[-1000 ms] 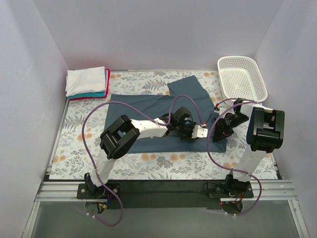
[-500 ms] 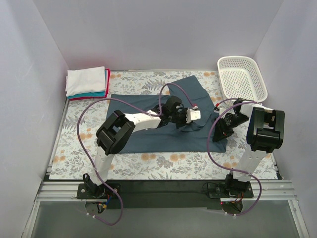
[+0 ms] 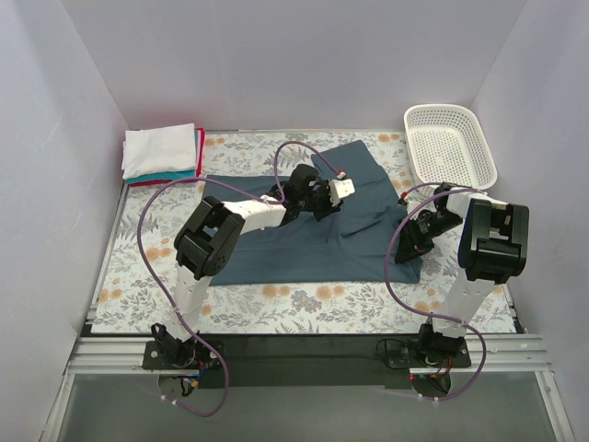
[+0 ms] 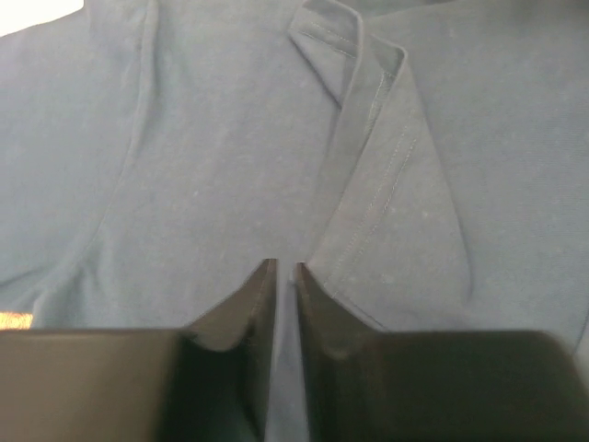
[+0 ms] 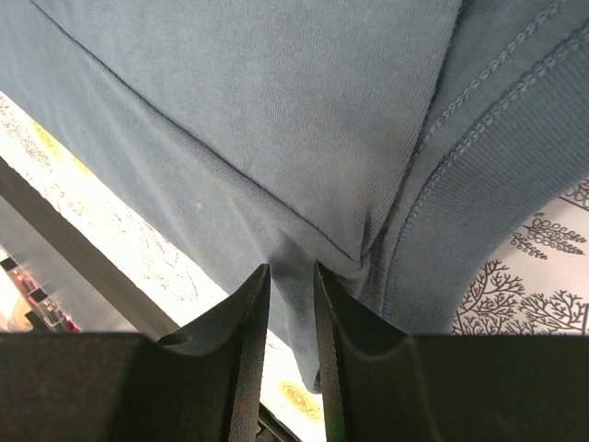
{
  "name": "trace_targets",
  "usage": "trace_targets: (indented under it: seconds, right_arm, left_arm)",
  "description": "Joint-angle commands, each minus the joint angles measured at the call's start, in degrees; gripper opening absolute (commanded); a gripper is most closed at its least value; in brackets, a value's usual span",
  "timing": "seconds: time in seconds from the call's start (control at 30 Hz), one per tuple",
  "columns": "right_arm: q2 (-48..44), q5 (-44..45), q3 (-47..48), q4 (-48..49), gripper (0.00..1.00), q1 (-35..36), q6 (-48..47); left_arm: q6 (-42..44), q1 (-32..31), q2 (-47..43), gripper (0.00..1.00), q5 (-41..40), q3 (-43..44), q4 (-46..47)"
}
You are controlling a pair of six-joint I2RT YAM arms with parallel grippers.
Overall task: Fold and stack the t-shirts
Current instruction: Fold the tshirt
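Observation:
The dark slate-blue t-shirt [image 3: 276, 249] lies spread on the floral table, with a raised fold near its right side. My left gripper [image 3: 342, 188] is over the shirt's back right part. In the left wrist view its jaws [image 4: 284, 267] are nearly closed on a thin fold of the shirt [image 4: 212, 138]. My right gripper [image 3: 404, 252] is at the shirt's right edge. In the right wrist view it [image 5: 291, 267] is shut on a bunched edge of the shirt [image 5: 276, 92]. Folded white [image 3: 161, 150], teal [image 3: 175, 175] and red [image 3: 200, 147] shirts are stacked at the back left.
A white mesh basket [image 3: 449, 143] stands at the back right corner. The floral table cover [image 3: 138, 267] shows to the left of and in front of the shirt. White walls close in the left, back and right sides.
My left gripper has moved from the shirt's front right towards the back and left, pulling cloth along so a fold now rises near the right side. The right gripper has not moved.

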Motion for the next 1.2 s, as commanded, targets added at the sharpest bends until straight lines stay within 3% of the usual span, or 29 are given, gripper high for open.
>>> trace_targets:
  seconds: [0.0,0.23,0.37,0.67,0.83,1.17]
  right_arm:
    - [0.2,2.9,-1.4,1.1,0.33,-0.3,-1.6]
    - [-0.4,3.8,-1.4,0.9,0.33,-0.3,-1.7]
    - [-0.1,3.5,-1.5,1.1,0.33,-0.3,-1.6]
    - [-0.2,3.6,-0.8,0.8,0.32,-0.3,-1.2]
    - [0.4,3.3,-0.7,0.9,0.32,-0.3,-1.2]
    - [0.7,3.5,0.0,0.7,0.32,-0.3,-1.2]
  left_arm:
    - [-0.6,0.2,-1.4,0.16,-0.9,-0.3,1.3]
    - [-0.6,2.1,-4.2,0.17,-3.1,-4.1,-1.5]
    - [-4.2,3.2,-5.2,0.35,-1.3,-4.3,-2.0]
    - [-18.5,3.3,-0.4,0.46,2.5,7.9,-11.2]
    - [-24.1,3.3,3.0,0.48,7.1,13.1,-16.1]
    - [-25.1,3.3,8.5,0.47,7.5,18.7,-19.5]
